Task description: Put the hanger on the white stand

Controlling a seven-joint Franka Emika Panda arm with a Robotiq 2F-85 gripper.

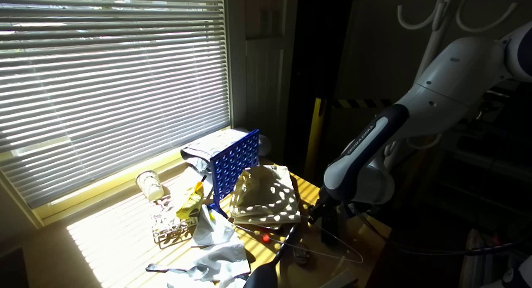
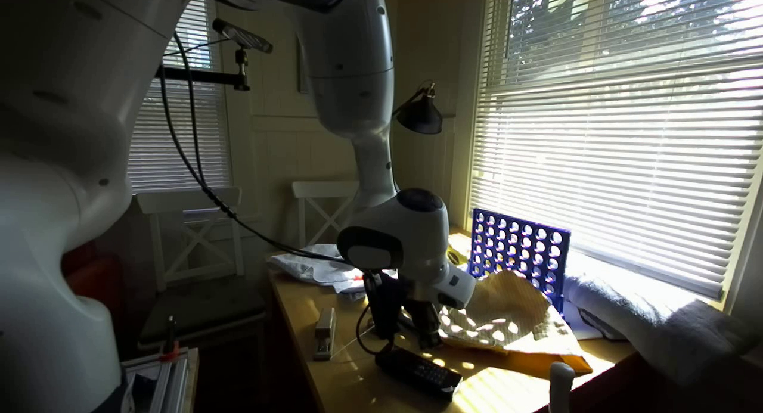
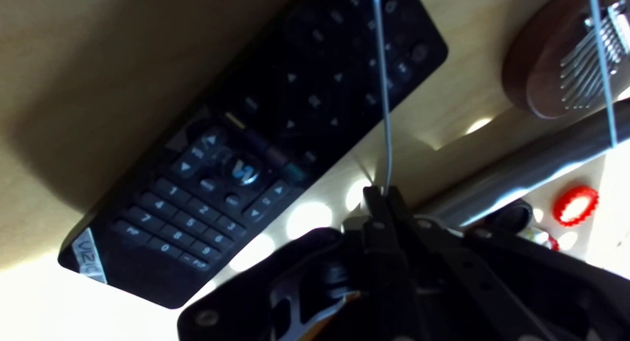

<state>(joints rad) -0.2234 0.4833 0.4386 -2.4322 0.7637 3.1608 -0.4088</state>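
The hanger (image 1: 324,255) is a thin pale wire outline low over the table in an exterior view; its wire also shows in the wrist view (image 3: 383,75). My gripper (image 3: 384,191) is shut on the hanger's wire, pinched between the fingertips. The gripper shows in both exterior views (image 1: 314,213) (image 2: 430,337), low over the table beside the patterned cloth. The white stand (image 1: 428,55) rises behind the arm, with curved hook arms at its top; the arm hides part of its pole. The hanger's hook cannot be made out.
A black remote (image 3: 221,173) lies below the gripper. A wooden thumb piano (image 3: 546,60), a dark-handled utensil (image 1: 266,274) and a stapler (image 2: 325,334) are near. A blue game grid (image 1: 235,165), a patterned cloth (image 1: 266,192) and a cup (image 1: 149,185) stand towards the window.
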